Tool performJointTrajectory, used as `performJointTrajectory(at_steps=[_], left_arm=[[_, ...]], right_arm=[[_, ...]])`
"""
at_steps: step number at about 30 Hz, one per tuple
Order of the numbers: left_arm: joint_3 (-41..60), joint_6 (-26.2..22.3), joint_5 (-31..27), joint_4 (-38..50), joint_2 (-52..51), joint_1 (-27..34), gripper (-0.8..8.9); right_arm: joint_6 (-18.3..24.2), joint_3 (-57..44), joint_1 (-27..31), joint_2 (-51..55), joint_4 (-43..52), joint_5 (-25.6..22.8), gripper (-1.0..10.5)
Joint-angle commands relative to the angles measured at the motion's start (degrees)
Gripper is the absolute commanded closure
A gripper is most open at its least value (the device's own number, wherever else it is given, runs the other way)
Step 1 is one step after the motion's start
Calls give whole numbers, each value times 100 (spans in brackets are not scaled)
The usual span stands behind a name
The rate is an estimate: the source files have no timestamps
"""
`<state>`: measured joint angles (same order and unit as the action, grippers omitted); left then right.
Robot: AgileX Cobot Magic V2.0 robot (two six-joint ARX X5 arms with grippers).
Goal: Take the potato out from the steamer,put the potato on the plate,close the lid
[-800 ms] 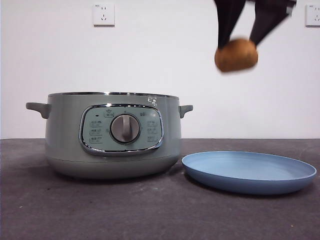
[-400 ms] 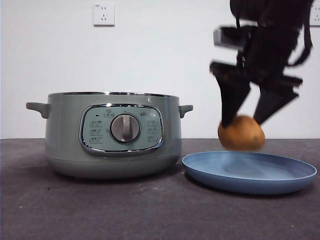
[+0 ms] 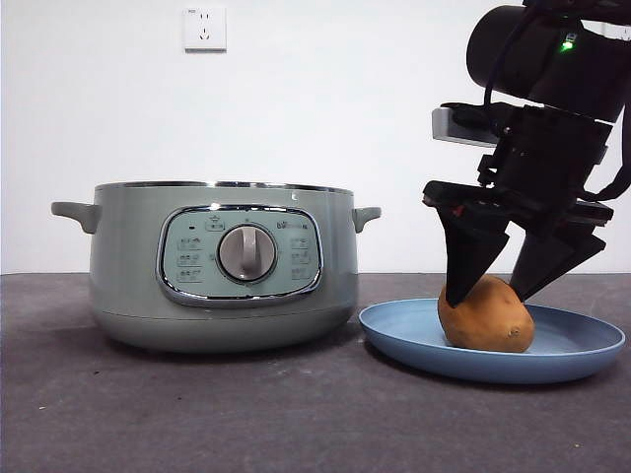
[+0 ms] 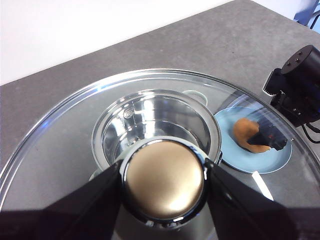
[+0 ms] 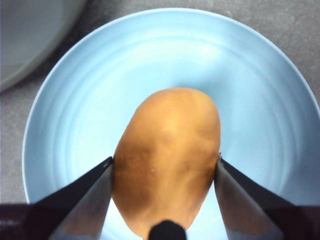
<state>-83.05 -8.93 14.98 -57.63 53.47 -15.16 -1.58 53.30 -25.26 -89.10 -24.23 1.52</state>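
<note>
Sage-green and wide open, the steamer (image 3: pixel 222 264) sits on the dark grey table (image 3: pixel 197 414) with its shiny metal bowl bare in the left wrist view. High above it hangs the lid (image 4: pixel 150 150) – the left gripper (image 4: pixel 164 182) has its two black jaws pressed against either side of the lid's round knob (image 4: pixel 164 181), which looks bronze-gold from this camera, and the glass dome spreads out beneath so the pot shows through it. Just beside the steamer lies the light-blue plate (image 3: pixel 582 353), not touching the pot. Down on it goes the right gripper (image 3: pixel 490 296), jaws spread to a potato's width and resting on its two flanks – the potato (image 3: pixel 488 317) is orange-brown, lying on its side on the plate's floor near the middle, its underside on the blue surface in the front view
</note>
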Motion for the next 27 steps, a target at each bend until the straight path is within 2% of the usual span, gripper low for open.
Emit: performJointTrajectory(at_steps=[1,4,5,9,11,19,27], left_arm=[[-94,-31,52,328,55,11,822],[-94,-37,52,369,234,9,822],[-94,-48,57,411,313,4,822],[-94,-77,214,643,610,-35,822],[-94,-77,302,798,793,-61,822],[-94,-208,323,1381,1574,-264,822],[-94,-361,310,1926,2356,-439,822]], right_arm=[[-50,-50,46,-48,9,7,957],[-59,-50,92,-48,-42,7,930],[-105,-50,105,-48,-48,2,876],[-201,-50,120,-48,-46,7,469],[-201,-50,120,-48,-31,4,373],[-201,114,120,50,-136,-4,374],[-315,164,120,1167,-205,-39,375]])
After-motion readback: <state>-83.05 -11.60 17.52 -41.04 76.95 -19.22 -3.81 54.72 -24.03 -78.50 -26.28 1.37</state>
